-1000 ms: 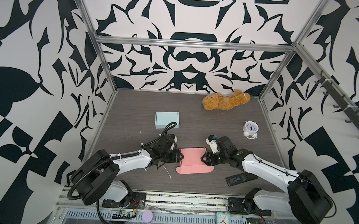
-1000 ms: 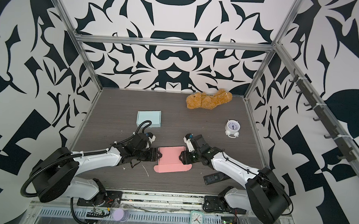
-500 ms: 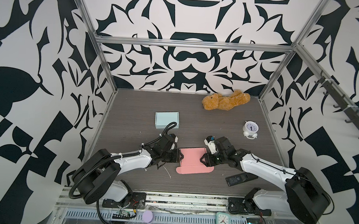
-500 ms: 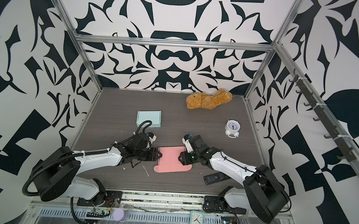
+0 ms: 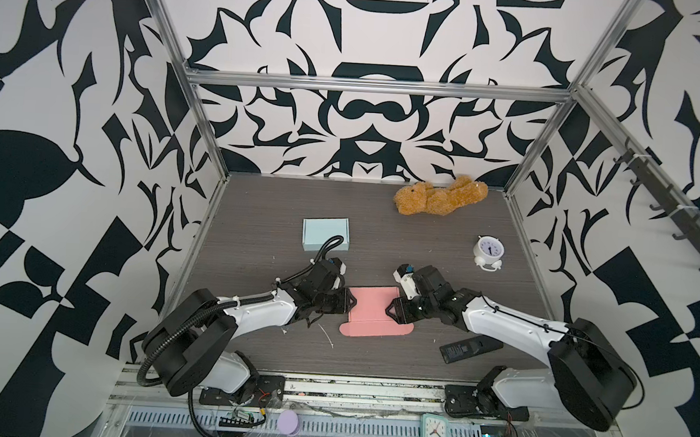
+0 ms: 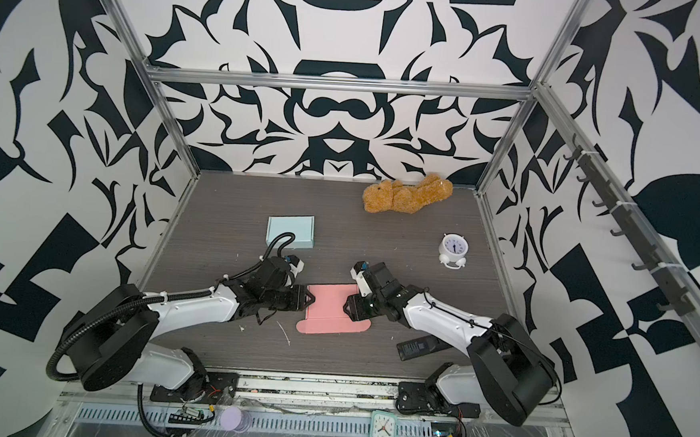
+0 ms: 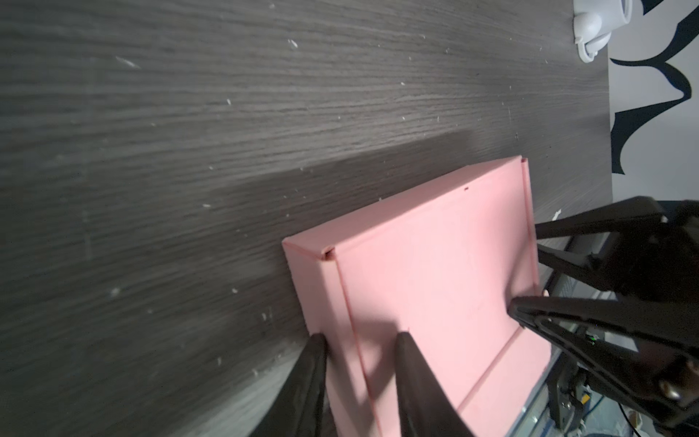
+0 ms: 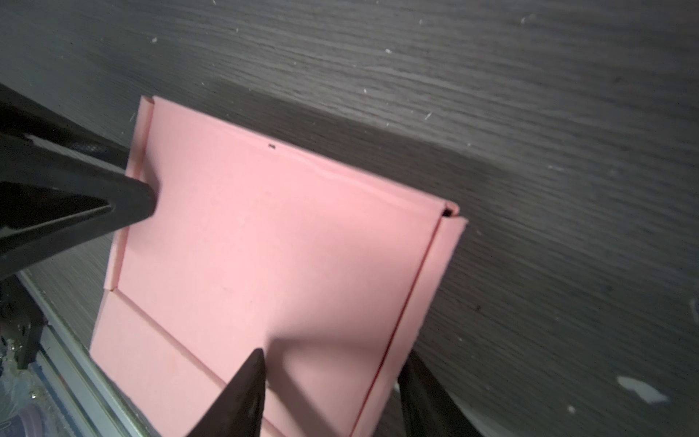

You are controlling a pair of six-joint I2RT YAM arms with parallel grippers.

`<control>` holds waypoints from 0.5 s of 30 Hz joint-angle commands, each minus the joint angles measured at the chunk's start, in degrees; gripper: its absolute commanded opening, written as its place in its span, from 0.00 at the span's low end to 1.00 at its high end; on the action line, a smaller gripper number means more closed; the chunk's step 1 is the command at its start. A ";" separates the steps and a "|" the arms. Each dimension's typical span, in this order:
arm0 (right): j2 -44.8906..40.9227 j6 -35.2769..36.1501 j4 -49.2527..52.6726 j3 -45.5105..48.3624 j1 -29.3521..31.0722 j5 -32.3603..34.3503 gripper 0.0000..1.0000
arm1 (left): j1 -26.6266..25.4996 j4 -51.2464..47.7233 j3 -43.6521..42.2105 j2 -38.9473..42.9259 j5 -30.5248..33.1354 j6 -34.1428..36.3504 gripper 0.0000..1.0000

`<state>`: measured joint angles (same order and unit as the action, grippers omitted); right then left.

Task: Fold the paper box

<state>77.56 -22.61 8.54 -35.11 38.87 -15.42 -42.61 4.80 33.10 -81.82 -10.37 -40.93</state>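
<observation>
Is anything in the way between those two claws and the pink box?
Nothing visible. The left gripper and right gripper straddle opposite side flaps of the pink paper box, jaws open. The light blue box, alarm clock and remote lie apart from it.

A dark wood-grain table (image 5: 257,205) carries a pink paper box (image 5: 371,312), partly folded, near its front middle. Behind it to the left lies a light blue box (image 5: 324,232); a teddy bear (image 5: 439,198) lies at the back, an alarm clock (image 5: 488,253) at the right, and a black remote control (image 5: 470,348) at the front right
</observation>
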 commanded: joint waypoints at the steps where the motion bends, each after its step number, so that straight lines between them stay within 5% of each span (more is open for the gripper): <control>1: 0.67 -0.52 -3.55 -2.14 1.56 -2.25 0.57 | 0.93 -0.67 1.24 -1.06 0.44 0.94 0.33; 15: -0.39 -0.77 -1.97 -1.67 1.63 0.05 0.64 | 2.95 -0.93 0.14 -0.43 0.70 1.44 0.33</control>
<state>78.41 -23.49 7.18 -35.42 40.01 -15.44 -40.12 4.91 33.26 -81.89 -10.11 -40.01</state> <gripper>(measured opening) 0.631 0.327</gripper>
